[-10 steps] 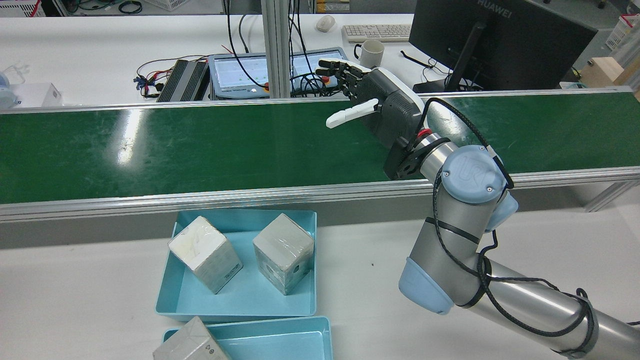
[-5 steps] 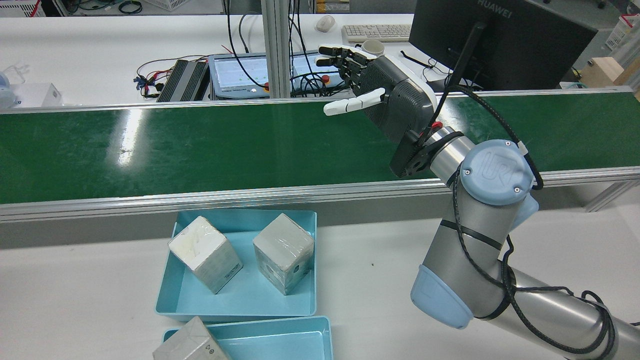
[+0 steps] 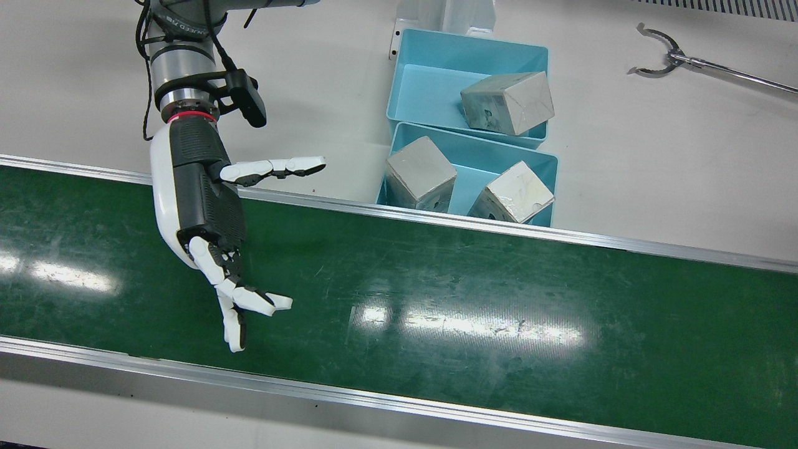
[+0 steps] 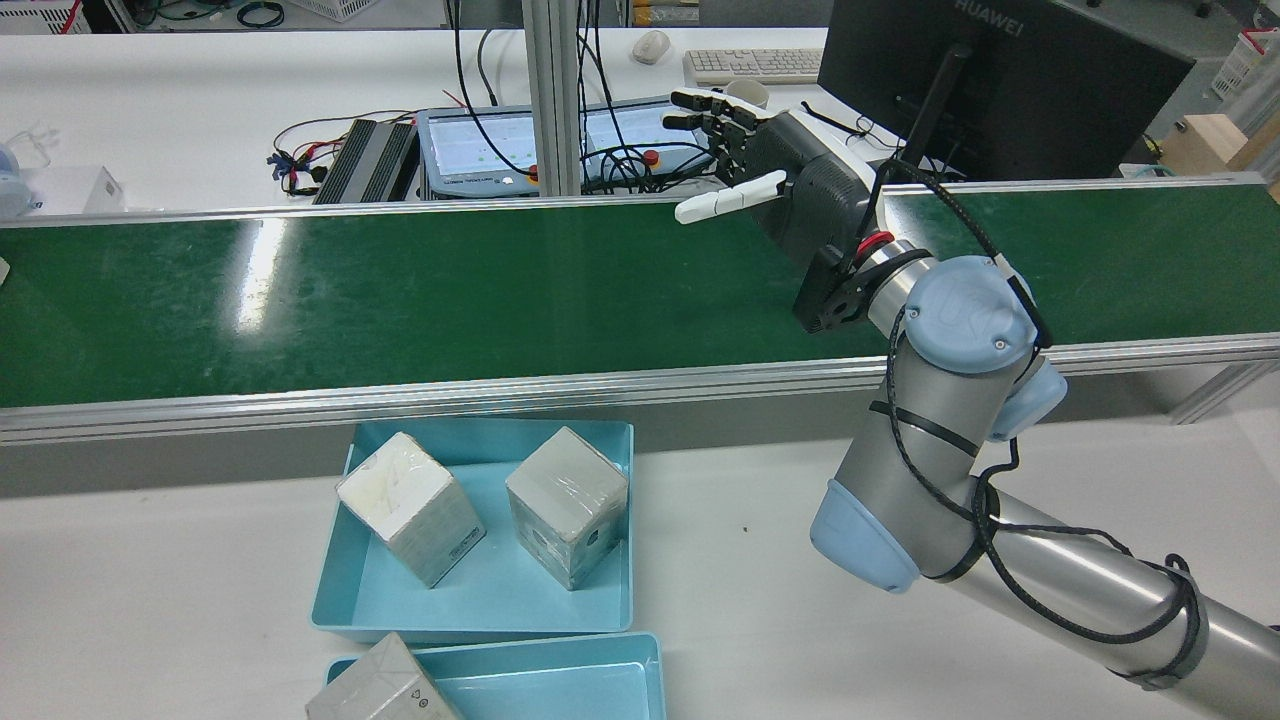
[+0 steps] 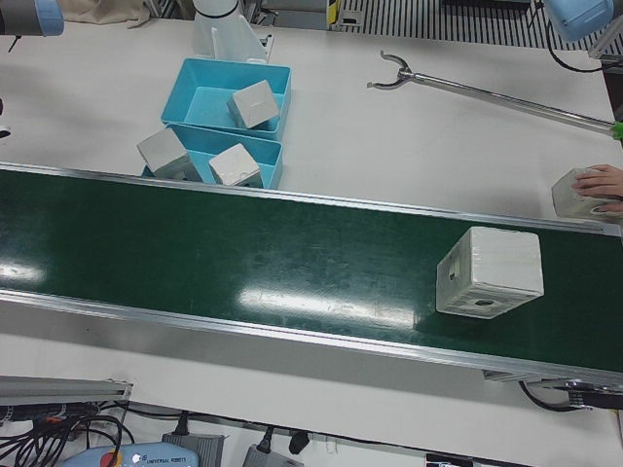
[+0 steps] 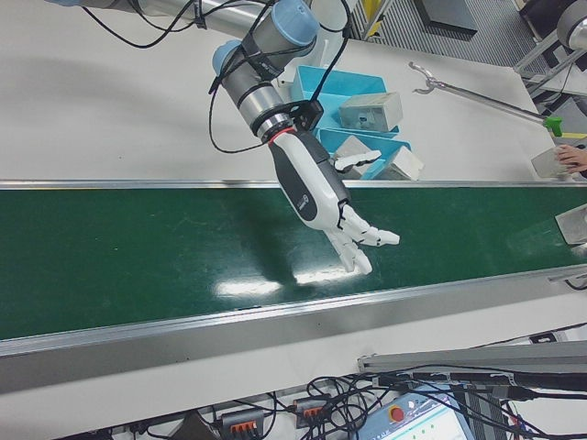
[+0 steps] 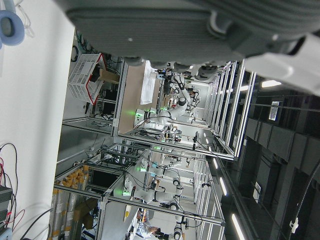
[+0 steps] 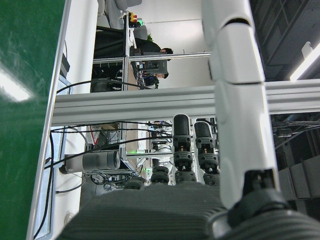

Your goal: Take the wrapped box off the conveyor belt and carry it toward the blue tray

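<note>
A white wrapped box [image 5: 489,273] lies on the green conveyor belt [image 5: 243,263], far along it from my right hand; its edge also shows at the frame's right side [image 6: 574,223]. My right hand [image 3: 209,215] hovers open above the belt [image 3: 499,299] with its fingers spread and nothing in it, as the rear view [image 4: 775,170] and right-front view [image 6: 321,192] also show. Two blue trays [image 3: 430,87] [image 3: 474,159] stand beside the belt. Only the palm of my left hand [image 7: 175,25] shows, so its state is unclear.
The near tray [image 4: 500,590] holds two wrapped boxes [image 4: 410,505] [image 4: 568,505]; the other tray [image 4: 570,680] holds one [image 4: 380,690]. A long grabber tool [image 3: 686,59] lies on the white table. A person's hand [image 5: 602,181] rests on another box at the belt's end.
My right hand has risen and drifted toward the belt's far rail and to the view's right. A pale edge has appeared at the belt's left end in the rear view.
</note>
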Controlling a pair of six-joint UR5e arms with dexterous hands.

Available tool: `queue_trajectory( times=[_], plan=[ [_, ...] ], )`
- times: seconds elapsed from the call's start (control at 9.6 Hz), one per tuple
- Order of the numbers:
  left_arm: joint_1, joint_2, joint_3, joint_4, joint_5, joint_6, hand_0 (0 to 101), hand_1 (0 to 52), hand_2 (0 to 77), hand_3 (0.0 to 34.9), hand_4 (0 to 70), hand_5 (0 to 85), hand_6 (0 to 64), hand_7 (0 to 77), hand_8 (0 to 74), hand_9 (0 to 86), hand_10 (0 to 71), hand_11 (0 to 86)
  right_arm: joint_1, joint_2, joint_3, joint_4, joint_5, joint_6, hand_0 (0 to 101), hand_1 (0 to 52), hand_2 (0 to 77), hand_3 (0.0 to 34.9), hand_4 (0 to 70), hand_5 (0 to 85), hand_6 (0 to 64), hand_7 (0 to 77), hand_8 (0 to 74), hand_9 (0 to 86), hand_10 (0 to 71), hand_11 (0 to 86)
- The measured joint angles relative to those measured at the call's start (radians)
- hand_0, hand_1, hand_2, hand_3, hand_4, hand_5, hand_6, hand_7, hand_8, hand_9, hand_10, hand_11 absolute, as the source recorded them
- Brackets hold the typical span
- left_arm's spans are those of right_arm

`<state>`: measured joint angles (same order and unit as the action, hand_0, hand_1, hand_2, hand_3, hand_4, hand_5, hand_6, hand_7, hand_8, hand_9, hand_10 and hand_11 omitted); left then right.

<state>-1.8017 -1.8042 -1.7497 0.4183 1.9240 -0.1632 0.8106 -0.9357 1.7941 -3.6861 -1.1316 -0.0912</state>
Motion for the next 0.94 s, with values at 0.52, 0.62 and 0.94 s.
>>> queue_trajectory(
  times=[0.52,0.62,0.94],
  plan=[
    [0.000,0.000,0.000,0.000,0.000,0.000,0,0.0,1.1,0.0,0.0,1.1,0.5,0.5,1.1,0.5,0.0,0.5,0.031,0.071,-0.114,0.051,-0.014,-0.002,51,17.5,7.6,0.0,17.5,19.1,10.9,27.8,3.8,7.1,0.0,1.1],
    [0.000,0.000,0.000,0.000,0.000,0.000,0,0.0,0.5,0.0,0.0,1.1,0.5,0.5,1.1,0.5,0.0,0.5,0.025,0.072,-0.126,0.059,-0.014,-0.002,49,10.9,4.4,0.1,15.8,17.5,10.9,25.1,2.7,5.4,0.0,1.1],
    [0.000,0.000,0.000,0.000,0.000,0.000,0,0.0,0.5,0.0,0.0,1.1,0.5,0.5,0.5,0.5,0.5,0.5,0.008,0.074,-0.167,0.113,-0.013,-0.002,48,10.4,1.6,0.0,15.8,17.5,9.8,24.5,2.7,4.4,0.0,1.1]
  ],
)
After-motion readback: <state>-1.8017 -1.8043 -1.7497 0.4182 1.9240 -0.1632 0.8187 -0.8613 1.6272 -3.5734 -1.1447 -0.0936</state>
